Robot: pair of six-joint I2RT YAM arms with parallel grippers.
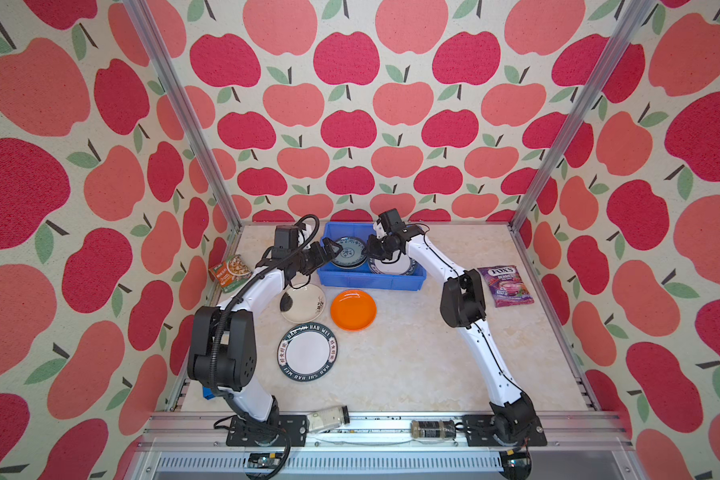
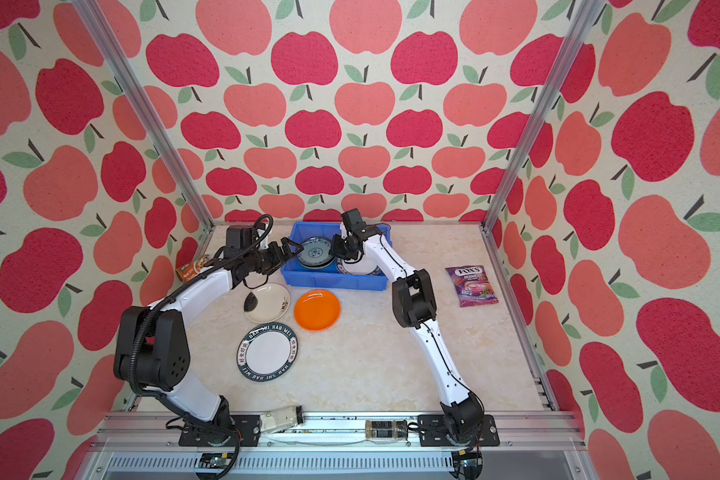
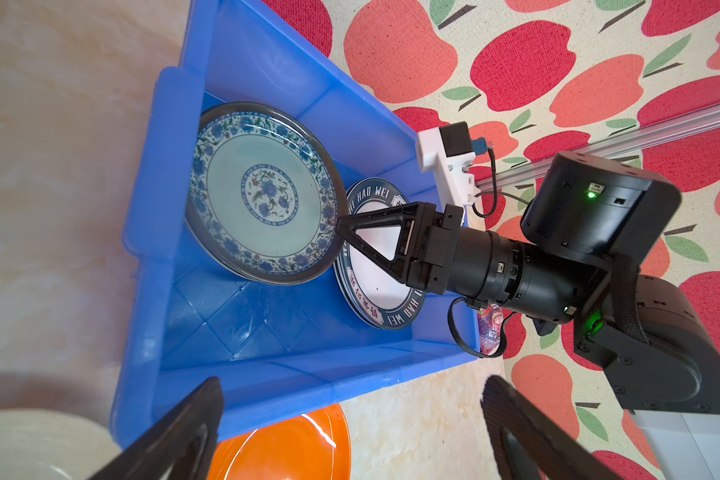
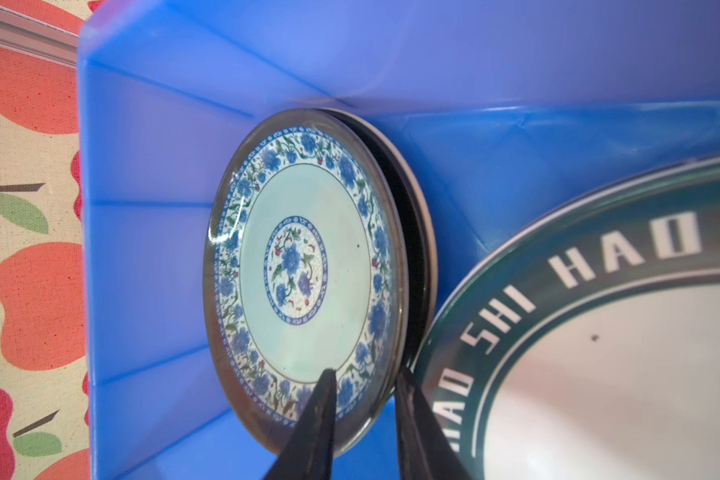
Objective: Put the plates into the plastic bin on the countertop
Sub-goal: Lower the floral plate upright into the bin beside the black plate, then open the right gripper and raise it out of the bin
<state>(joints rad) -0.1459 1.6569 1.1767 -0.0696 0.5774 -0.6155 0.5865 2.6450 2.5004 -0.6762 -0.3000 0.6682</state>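
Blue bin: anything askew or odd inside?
Yes. The blue-patterned round plate sits tilted in the bright blue plastic bin, not flush on the black plate beneath. The right gripper has its jaws closed on the rim, so it is probably mid-placement.

Two arms for us here, white shells between bulky black joint housings; the left arm [image 1: 262, 286] carries a ribbed black cable conduit [image 1: 218, 340], the right arm [image 1: 486, 357] shows green indicator lights [image 3: 592, 193] and triangular black jaws.

Overhead stereo pair, wrist views close on bin [image 3: 250, 58]
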